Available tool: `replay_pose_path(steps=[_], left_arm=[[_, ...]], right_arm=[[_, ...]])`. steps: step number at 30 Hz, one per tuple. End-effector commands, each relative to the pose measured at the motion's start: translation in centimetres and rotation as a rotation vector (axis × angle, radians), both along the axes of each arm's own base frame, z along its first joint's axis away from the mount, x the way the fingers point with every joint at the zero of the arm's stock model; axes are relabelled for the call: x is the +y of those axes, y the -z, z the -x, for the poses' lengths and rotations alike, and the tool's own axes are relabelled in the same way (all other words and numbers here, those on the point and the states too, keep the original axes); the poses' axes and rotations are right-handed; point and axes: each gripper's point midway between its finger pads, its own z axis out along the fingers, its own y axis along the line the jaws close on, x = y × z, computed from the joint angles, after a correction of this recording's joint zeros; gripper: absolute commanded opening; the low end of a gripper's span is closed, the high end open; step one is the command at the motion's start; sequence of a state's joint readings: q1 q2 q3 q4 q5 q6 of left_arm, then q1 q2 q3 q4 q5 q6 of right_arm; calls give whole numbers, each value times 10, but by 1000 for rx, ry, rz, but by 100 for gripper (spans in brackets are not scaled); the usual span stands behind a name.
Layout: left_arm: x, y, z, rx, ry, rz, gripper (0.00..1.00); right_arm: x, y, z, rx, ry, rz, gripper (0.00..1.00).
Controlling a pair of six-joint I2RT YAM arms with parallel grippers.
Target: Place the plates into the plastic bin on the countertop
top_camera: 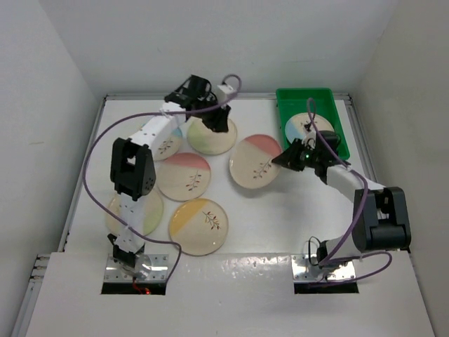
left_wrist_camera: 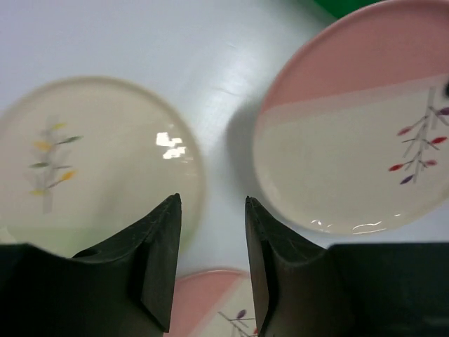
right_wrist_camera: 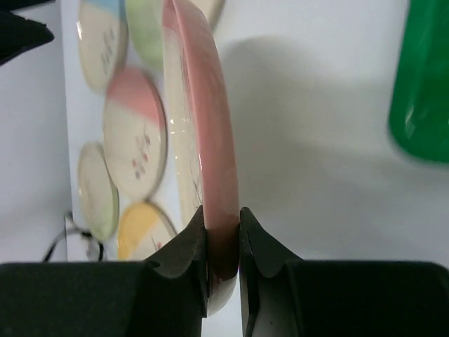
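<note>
My right gripper is shut on the right rim of a pink-segment plate, just left of the green plastic bin. In the right wrist view the jaws pinch that plate's pink edge, and the bin shows at the far right. One plate lies inside the bin. My left gripper is open and empty above a green-segment plate. In the left wrist view it hovers over the white countertop between the green plate and the pink plate.
More plates lie on the countertop: a blue one, a second pink one, a yellow one, and a green one partly under the left arm. White walls close in the sides and back.
</note>
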State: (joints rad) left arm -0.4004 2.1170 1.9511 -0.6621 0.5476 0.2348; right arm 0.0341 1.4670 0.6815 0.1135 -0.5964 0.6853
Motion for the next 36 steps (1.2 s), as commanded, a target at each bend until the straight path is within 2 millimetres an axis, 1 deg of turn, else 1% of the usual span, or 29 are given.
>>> replay_pose_path(steps=[1,2,3,4,5,6,7,8,9,10,11,12,13,14,15,20,21,23,25,26,28,29,30,31,32,33,34,35,36], left_arm=[[41,-24,-49,9,-255,89,46],[52,-23,-55,8,-302,77,46],[66,-20,-63,-11,-359,40,46],[77,-19,-68,-18,-391,25,46],[79,-15,-68,-14,-399,15,46],[87,-15,-71,-14,-415,15,46],[94,-9,-71,4,-421,15,46],[95,-8,-68,9,-421,13,46],[99,-9,-69,13,-424,20,46],[105,-4,-68,24,-434,15,47],[105,0,-67,32,-434,11,47],[111,0,-69,25,-437,6,47],[111,0,-69,19,-431,1,47],[111,0,-69,19,-431,1,47],[116,0,-71,19,-440,1,47],[126,24,-75,60,-459,-16,48],[126,24,-75,60,-459,-16,48],[126,30,-76,70,-459,-20,49],[126,38,-78,76,-453,-29,49],[131,38,-80,76,-462,-29,49],[131,49,-80,95,-462,-37,49],[131,49,-80,95,-462,-37,49],[131,55,-80,105,-462,-41,49],[131,60,-80,115,-462,-45,49],[137,61,-82,112,-478,-52,49],[139,68,-82,121,-484,-63,49],[139,68,-82,126,-490,-59,49],[140,75,-82,135,-497,-70,49],[140,81,-82,147,-496,-75,49]], right_arm=[[-29,-95,-70,-232,208,-108,0],[-39,-107,-83,-277,258,-124,0],[-58,-111,-93,-264,339,-171,0],[-66,-115,-100,-275,381,-194,0],[-80,-127,-115,-334,461,-236,0],[-88,-128,-119,-332,506,-265,0],[-106,-130,-124,-350,564,-271,0],[-125,-125,-133,-363,661,-272,0],[-134,-121,-135,-356,704,-278,0],[-152,-117,-137,-359,774,-263,0],[-164,-107,-139,-343,838,-246,0],[-169,-103,-138,-337,865,-239,0],[-184,-96,-138,-334,923,-223,0],[-188,-94,-138,-335,943,-218,0],[-201,-89,-138,-335,990,-204,0],[-213,-72,-148,-295,1006,-164,0],[-214,-58,-151,-249,999,-146,0],[-211,-49,-153,-221,975,-130,0],[-209,-34,-151,-180,972,-127,0],[-209,-28,-149,-165,978,-123,0],[-208,-14,-143,-129,980,-110,1],[-208,-11,-142,-117,980,-106,6],[-208,-1,-139,-70,979,-91,18],[-204,6,-138,-43,960,-76,25],[-205,9,-137,-22,962,-63,31],[-205,17,-133,49,962,-41,33],[-205,29,-130,89,962,-9,34],[-207,31,-130,107,969,4,34],[-210,41,-126,160,979,33,34]])
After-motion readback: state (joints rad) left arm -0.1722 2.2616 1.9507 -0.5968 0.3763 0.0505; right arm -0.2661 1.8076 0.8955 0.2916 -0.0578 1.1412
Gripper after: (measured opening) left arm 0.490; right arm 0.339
